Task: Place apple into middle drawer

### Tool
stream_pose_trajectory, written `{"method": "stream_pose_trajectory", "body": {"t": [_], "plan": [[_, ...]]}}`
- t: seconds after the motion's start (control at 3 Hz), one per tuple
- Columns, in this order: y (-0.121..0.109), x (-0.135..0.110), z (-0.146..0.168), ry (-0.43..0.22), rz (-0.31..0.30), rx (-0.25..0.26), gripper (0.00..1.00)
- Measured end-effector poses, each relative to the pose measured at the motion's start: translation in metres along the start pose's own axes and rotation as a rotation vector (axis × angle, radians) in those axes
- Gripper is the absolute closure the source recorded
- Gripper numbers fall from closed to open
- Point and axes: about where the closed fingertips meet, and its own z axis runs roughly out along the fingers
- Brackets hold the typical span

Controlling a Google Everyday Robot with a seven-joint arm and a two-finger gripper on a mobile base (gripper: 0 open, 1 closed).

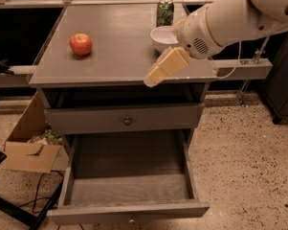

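The red apple [81, 44] sits on the grey cabinet top [115, 56], at its left side. The middle drawer [129, 188] is pulled fully open below, its inside bare, with a small knob on its front edge. My gripper [152, 78] hangs from the white arm [220, 18] over the front edge of the cabinet top, right of centre. It is well to the right of the apple and nearer the front, and it holds nothing that I can see.
A white bowl [162, 37] and a green can [165, 12] stand at the back right of the top, partly behind the arm. The upper drawer front [127, 120] is shut. A cardboard box [31, 143] and cables lie on the floor at the left.
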Motion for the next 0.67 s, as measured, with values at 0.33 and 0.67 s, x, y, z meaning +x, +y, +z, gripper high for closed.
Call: {"method": "stream_pose_trajectory", "body": {"t": [0.33, 0.67], "plan": [[-0.014, -0.013, 0.024, -0.056, -0.008, -0.01, 0.0], [-0.04, -0.027, 0.069, -0.069, 0.011, -0.019, 0.0]]}}
